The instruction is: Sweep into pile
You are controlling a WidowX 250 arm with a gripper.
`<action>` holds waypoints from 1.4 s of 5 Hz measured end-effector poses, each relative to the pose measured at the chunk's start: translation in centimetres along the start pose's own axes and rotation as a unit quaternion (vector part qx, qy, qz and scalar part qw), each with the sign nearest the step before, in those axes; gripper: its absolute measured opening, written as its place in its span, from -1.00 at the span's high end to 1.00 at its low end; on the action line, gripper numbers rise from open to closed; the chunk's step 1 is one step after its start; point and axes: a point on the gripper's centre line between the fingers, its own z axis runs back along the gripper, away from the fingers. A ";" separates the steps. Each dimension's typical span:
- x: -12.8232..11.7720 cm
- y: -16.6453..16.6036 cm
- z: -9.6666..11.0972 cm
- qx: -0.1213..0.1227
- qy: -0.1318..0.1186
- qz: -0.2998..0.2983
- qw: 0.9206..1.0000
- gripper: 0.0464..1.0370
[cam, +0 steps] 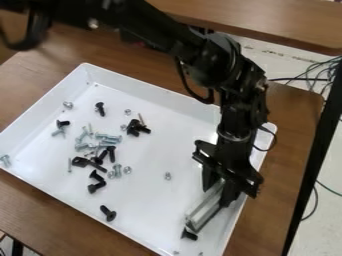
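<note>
You've got the pincer [222, 194] over the right-hand part of the white tray [150, 202], pointing down and gripping a pale, straight-edged sweeping tool [204, 206] between its fingers. The tool sits at a slant, with its far end down toward the tray's bottom corner, and there's a black screw [190, 234] right by that end. Most of your hardware is over on the left half of the tray, and it's kind of a loose scatter: a clump of silver bolts [107, 140] sits around the middle of it, with black bolts [110, 154] just below and a few silver nuts [127, 170] near those. A dark bunch of screws [137, 128] lies a bit above and to the right of the clump. Your strays are a black bolt [100, 108] and a silver nut [68, 105] up toward the top-left, a silver bolt [5, 160] over at the left corner, another black bolt [108, 213] near the lower edge, and a lone nut [168, 176] between the scatter and your tool. The tray's on a brown wooden counter [284, 200], with another wooden tabletop [267, 17] behind it and some dark cables [316, 75] on the pale floor [324, 165] off to the right.
</note>
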 end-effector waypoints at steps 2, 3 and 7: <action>4.4 1.9 0.7 -0.037 -0.035 0.051 0.997 0.38; 6.1 3.5 1.2 -0.043 -0.055 0.111 0.991 0.38; 4.1 11.5 0.0 0.005 -0.037 0.194 0.980 0.38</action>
